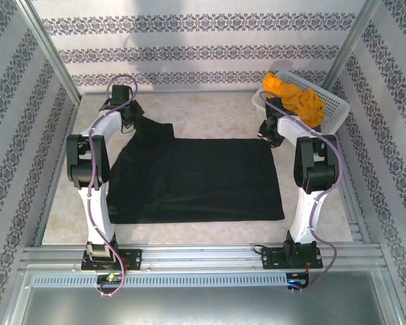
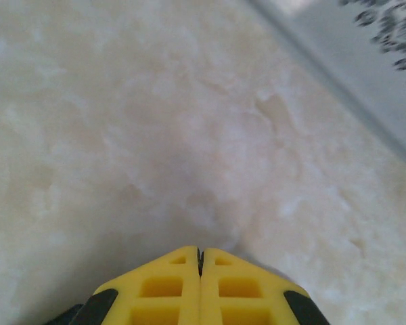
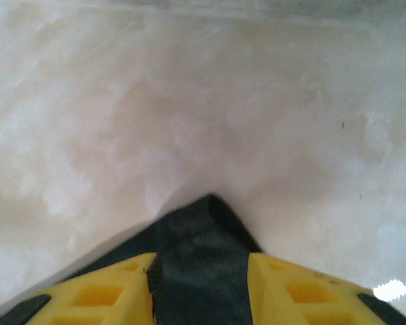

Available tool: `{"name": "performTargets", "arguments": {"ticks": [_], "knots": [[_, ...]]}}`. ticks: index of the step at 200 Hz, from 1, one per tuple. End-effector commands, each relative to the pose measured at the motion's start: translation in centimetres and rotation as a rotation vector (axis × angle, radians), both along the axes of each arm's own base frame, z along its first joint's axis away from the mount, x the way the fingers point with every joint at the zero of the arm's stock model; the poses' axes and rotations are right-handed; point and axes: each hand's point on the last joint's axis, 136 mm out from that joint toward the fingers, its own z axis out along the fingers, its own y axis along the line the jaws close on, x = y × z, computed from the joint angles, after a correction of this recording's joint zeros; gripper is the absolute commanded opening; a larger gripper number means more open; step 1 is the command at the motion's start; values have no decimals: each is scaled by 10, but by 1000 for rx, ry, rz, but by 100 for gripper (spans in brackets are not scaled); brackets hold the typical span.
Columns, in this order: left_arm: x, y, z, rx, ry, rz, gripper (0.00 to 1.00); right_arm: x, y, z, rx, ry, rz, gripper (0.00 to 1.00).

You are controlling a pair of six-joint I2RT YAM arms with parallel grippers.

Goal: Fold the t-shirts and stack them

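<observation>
Black t-shirt [image 1: 203, 179] is lying spread across the middle of the tabletop [image 1: 216, 112], its body flat and roughly rectangular, its far left part rising in a narrow peak toward the left end effector [image 1: 126, 116]. Orange-yellow t-shirt [image 1: 294, 95] is sitting bunched in the white lattice basket [image 1: 331, 112] at the far right corner, well apart from the folding area.

Left end effector: in the left wrist view its yellow fingers [image 2: 162, 288] are pressing tip to tip, fully closed, with bare tabletop beyond them. A thin edge of cloth is caught between them, and the top view is placing them right at the raised fabric.

Right end effector [image 1: 271, 134]: this one is sitting at the far right corner of the black t-shirt. In the right wrist view its fingers [image 3: 101, 294] are standing apart, with the pointed corner of the dark cloth lying between them — open and straddling, not clamped.

Step in hand, as a judgement: only the left arm has hold of the far edge for the first fold. The next move is calling for the right fingers to close on that corner, then for both arms to be lifting evenly and carrying the far edge toward the near hem — level, so that the crease is running straight.
</observation>
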Motion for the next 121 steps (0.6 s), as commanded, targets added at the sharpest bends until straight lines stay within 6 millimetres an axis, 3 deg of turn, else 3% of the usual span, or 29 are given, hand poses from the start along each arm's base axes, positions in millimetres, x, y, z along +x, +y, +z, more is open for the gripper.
{"name": "performTargets", "arguments": {"ticks": [1,79,99,121], "knots": [[-10,-4,14,-6,-9,-8,0,2,-13,-6,-45,24,-17,40],[-36,-3,16,-13,1,5,0,44,-53,23,-60,-49,-58,39],[-40,-3,16,-10,5,4,0,46,-43,30,-53,-60,-14,39],[-44,-3,13,-7,12,6,0,29,-30,30,-60,-43,3,39]]}}
